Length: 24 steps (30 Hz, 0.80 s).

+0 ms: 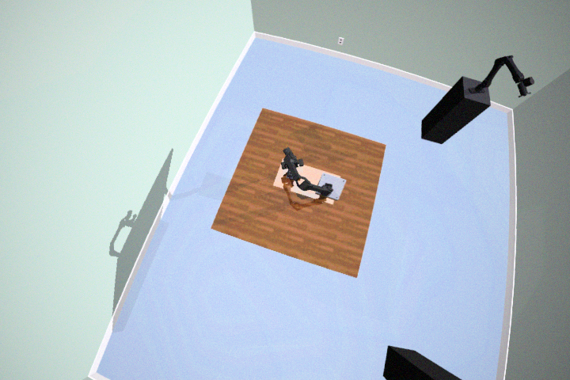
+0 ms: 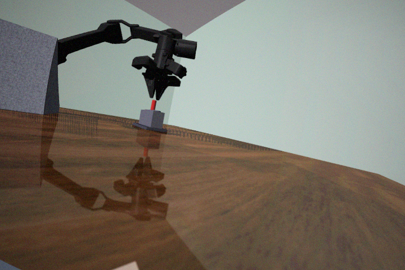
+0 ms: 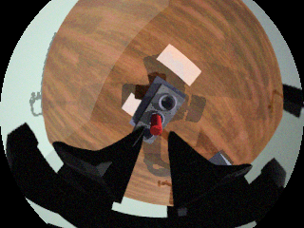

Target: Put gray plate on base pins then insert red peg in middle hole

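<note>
The red peg (image 2: 153, 104) (image 3: 156, 124) stands upright in the middle hole of the gray plate (image 2: 145, 118) (image 3: 164, 90). Part of it sticks up above the plate. The plate looks level on the darker base (image 2: 149, 128). The two pins are hidden, and how deep the peg sits inside cannot be seen. One round end hole of the plate shows in the wrist view. My gripper (image 2: 154, 98) (image 3: 157, 132) is partly open and holds nothing. Its fingertips are just above the peg's top, with a small gap in the exterior view.
My arm reaches out from a gray pedestal (image 1: 339, 180) (image 2: 18, 66). Pale rectangles (image 3: 180, 65) show on the wooden floor (image 1: 303, 241) around the base in the wrist view. Another black arm (image 1: 503, 65) on a black pedestal (image 1: 451, 112) stands far off.
</note>
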{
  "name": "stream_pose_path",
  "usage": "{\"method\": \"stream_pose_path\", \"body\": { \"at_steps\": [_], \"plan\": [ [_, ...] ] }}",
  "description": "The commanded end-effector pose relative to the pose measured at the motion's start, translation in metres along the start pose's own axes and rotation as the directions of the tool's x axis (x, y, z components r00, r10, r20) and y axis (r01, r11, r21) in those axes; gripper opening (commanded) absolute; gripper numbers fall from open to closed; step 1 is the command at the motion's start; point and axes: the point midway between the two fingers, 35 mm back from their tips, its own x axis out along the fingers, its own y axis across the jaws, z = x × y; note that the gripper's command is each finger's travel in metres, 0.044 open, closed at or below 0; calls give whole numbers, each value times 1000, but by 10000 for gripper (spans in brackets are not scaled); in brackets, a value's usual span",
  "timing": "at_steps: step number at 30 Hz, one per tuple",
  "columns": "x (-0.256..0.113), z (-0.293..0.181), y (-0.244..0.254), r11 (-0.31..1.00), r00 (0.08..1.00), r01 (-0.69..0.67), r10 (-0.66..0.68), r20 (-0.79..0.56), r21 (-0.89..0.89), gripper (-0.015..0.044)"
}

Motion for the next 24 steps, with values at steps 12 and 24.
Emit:
{"method": "stream_pose_path", "body": {
  "at_steps": [12,24],
  "plan": [
    [-2,0,0,1000,1000,1,-1,-2,2,150],
    [-11,-2,-2,1000,1000,3,-3,-4,5,150]
  ]
}}
